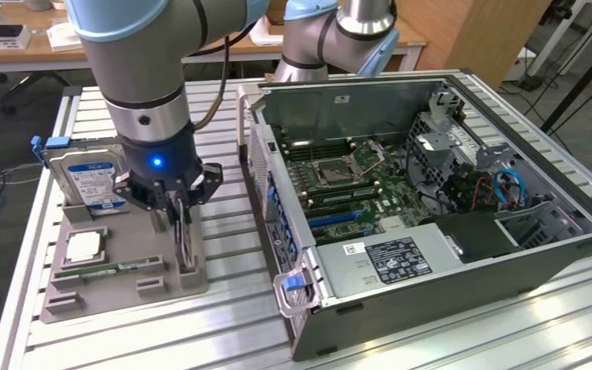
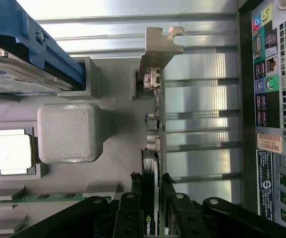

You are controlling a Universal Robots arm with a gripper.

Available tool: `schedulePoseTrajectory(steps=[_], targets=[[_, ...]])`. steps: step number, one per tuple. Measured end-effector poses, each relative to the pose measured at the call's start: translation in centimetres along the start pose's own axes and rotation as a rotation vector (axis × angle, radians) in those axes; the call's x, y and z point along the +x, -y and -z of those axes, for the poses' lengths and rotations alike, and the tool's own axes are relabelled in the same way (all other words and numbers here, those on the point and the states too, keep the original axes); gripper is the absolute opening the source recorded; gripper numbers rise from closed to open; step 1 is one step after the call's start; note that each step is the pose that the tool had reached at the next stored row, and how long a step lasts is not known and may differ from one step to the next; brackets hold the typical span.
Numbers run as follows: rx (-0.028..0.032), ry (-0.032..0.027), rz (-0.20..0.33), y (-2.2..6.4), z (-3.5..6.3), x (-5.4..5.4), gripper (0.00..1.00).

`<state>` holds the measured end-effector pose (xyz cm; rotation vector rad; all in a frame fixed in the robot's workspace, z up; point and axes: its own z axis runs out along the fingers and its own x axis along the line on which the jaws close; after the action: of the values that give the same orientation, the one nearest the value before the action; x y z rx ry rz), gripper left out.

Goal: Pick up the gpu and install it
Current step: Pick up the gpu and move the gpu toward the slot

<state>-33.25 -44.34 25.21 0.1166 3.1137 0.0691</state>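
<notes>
Hard drive [image 1: 90,181], CPU [image 1: 83,245], RAM stick [image 1: 105,270], open case [image 1: 481,285]

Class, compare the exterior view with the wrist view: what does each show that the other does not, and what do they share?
Exterior view adds: the arm above the tray, and the motherboard inside the open case.
Wrist view adds: the silver bracket of the gpu seen end-on, and the case's coloured rear ports.
Shared: the gpu standing on edge in the grey tray with the fingers closed on its faces, the hard drive, the CPU chip and the green RAM stick.
</notes>
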Motion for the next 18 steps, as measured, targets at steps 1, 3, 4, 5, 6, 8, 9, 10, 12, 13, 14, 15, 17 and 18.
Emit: schedulePoseTrajectory(steps=[1, 3, 4, 5, 6, 8, 9, 10, 12, 13, 14, 15, 17, 18], targets=[[0.0000, 0.0000, 0.000, -0.01, 0.12, 0.00, 0.26], [0.0000, 0.0000, 0.000, -0.02, 0.37, -0.01, 0.26], [0.0000, 0.0000, 0.000, -0.02, 0.49, -0.01, 0.26], [0.0001, 0.0000, 0.000, -0.03, 0.61, -0.01, 0.26], [0.0000, 0.0001, 0.000, -0.03, 0.62, -0.02, 0.26], [-0.0002, 0.0001, 0.000, -0.03, 0.62, -0.02, 0.26], [0.0000, 0.0000, 0.000, -0.03, 0.63, -0.01, 0.26], [0.0000, 0.0000, 0.000, -0.03, 0.63, -0.02, 0.26], [0.0000, 0.0000, 0.000, -0.03, 0.62, -0.01, 0.26], [0.0000, 0.0000, 0.000, -0.03, 0.63, -0.02, 0.26], [-0.0001, 0.0000, 0.000, -0.03, 0.62, -0.02, 0.26], [0.0000, 0.0000, 0.000, -0.03, 0.63, -0.01, 0.26], [0.0000, 0.0001, 0.000, -0.03, 0.63, -0.01, 0.26], [-0.0001, 0.0001, 0.000, -0.03, 0.63, -0.02, 0.26]])
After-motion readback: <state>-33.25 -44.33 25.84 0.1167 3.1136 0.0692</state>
